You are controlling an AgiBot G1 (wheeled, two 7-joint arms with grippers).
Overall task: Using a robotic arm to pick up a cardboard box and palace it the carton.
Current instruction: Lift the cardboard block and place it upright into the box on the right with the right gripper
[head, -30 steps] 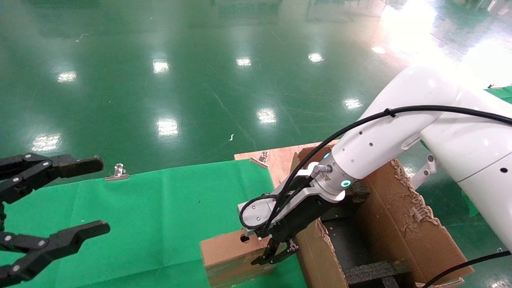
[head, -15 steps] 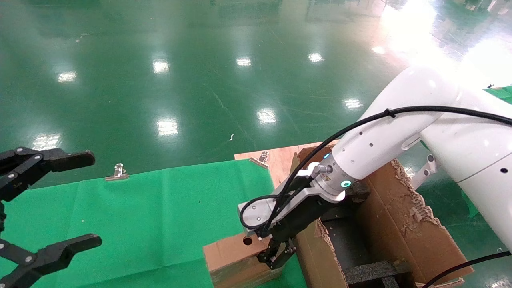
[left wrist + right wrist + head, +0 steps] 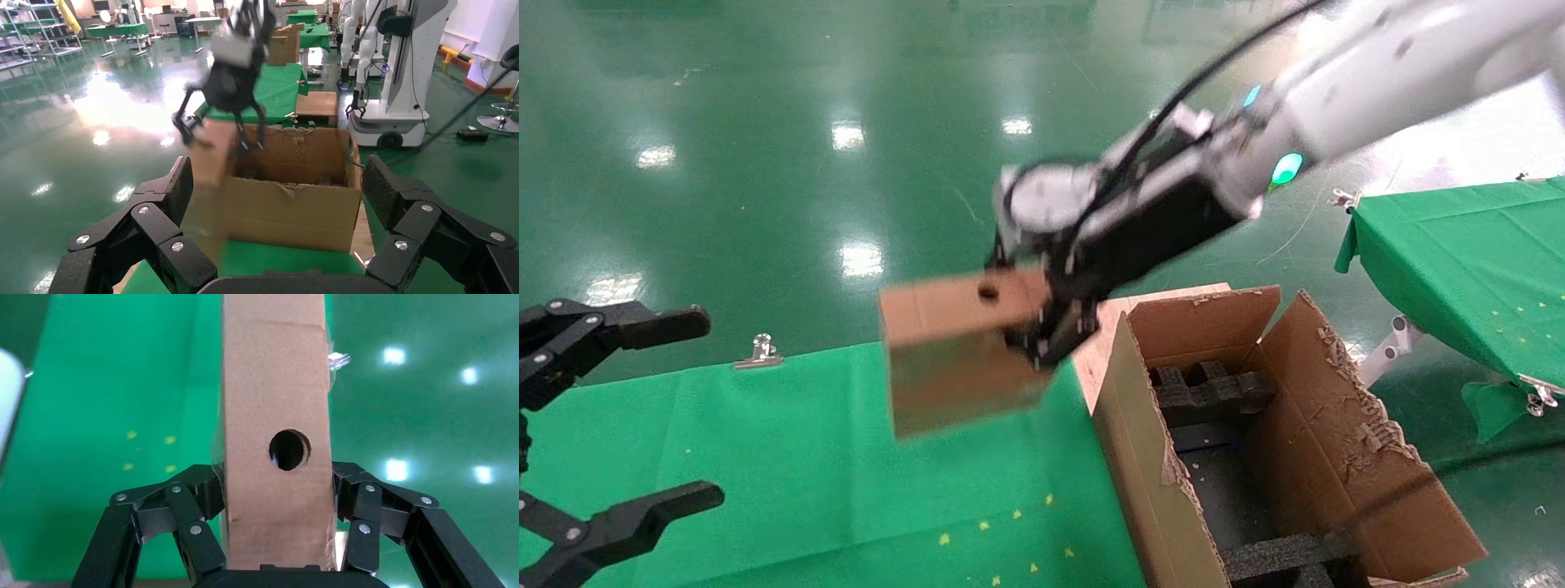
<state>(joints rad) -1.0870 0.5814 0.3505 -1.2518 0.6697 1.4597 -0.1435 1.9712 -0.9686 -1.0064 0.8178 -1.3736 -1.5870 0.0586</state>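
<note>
Blurred right end effector [image 3: 1050,327] grips cardboard box [image 3: 952,359], partly hiding it.

The cardboard box [image 3: 956,359] hangs clear above the green cloth [image 3: 846,457], beside the carton [image 3: 1140,457]. Between them rises the carton's near wall. Its mouth gapes open; black foam inserts [image 3: 1209,388] crowd the inside.
</note>
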